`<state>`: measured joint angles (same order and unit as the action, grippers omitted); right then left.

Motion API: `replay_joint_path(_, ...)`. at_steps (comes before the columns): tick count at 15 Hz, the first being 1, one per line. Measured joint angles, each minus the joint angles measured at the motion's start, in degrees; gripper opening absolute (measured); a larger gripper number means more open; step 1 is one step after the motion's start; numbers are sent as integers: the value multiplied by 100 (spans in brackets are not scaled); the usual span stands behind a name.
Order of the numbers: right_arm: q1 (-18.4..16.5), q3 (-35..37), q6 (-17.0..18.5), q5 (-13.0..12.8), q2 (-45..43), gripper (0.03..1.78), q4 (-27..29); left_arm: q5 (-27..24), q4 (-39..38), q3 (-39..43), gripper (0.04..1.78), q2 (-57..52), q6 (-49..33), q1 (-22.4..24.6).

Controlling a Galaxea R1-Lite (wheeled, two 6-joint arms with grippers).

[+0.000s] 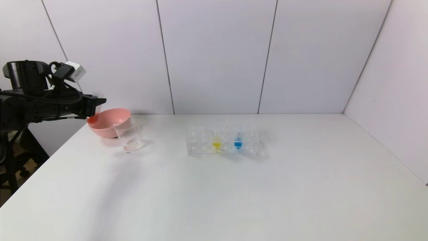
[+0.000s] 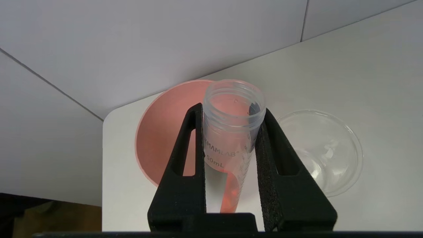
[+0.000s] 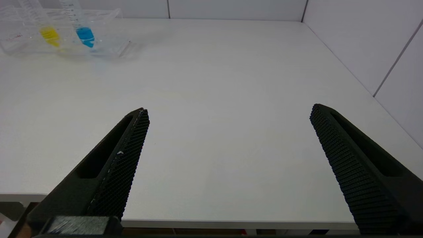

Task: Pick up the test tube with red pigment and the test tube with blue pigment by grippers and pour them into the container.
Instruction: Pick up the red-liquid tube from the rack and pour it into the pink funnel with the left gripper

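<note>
My left gripper (image 1: 97,102) (image 2: 232,109) is at the far left, above the pink bowl, and is shut on the test tube with red pigment (image 2: 228,145). The tube stands roughly upright between the fingers, its open mouth up and its red tip (image 1: 91,118) low by the bowl's left rim. The container (image 1: 129,137) (image 2: 324,152), a clear beaker, stands just right of the bowl, apart from the tube. The test tube with blue pigment (image 1: 238,142) (image 3: 82,29) stands in the rack. My right gripper (image 3: 229,109) is open and empty over the table's front edge, out of the head view.
The pink bowl (image 1: 108,122) (image 2: 165,138) stands close to the beaker at the table's back left. The clear rack (image 1: 200,142) (image 3: 109,43) at mid-table also holds a yellow-tipped tube (image 1: 216,143) (image 3: 49,34). White walls close the back and right sides.
</note>
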<state>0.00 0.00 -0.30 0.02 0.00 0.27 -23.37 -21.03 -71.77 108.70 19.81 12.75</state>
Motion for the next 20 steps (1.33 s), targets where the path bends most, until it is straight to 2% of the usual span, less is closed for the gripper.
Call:
replay_joint_path(4,0,0,-2,-2,0,178,0,-463,15,-50,46,102,310,44)
replay_joint_path(6,0,0,-2,0,0,177,0,-669,260,-183,46,133,518,55)
replay_joint_path(13,0,0,1,-2,0,178,-2,-766,2411,-1326,46,157,2313,59)
replay_joint_path(20,0,0,0,0,0,178,0,-767,3721,-2178,46,332,4024,63)
